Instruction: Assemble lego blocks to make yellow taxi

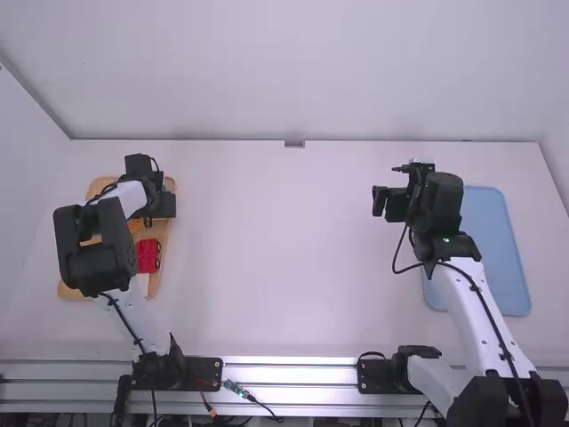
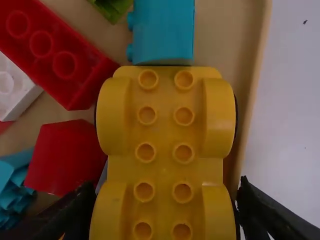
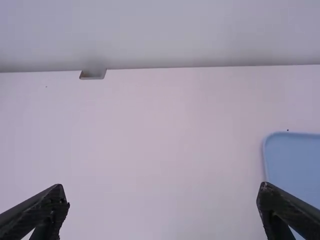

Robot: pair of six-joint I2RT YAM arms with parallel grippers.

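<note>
Yellow chassis (image 2: 165, 130) — studded, round-fendered

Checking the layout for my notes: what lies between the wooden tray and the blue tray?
White tabletop, in the high view, with the right claw over it, near the blue tray's side facing the wooden tray.

A wrist view's edge crops the yellow piece (image 2: 165, 130) — the left arm (image 1: 94, 265) partly hides the wooden tray (image 1: 71, 292).
</note>
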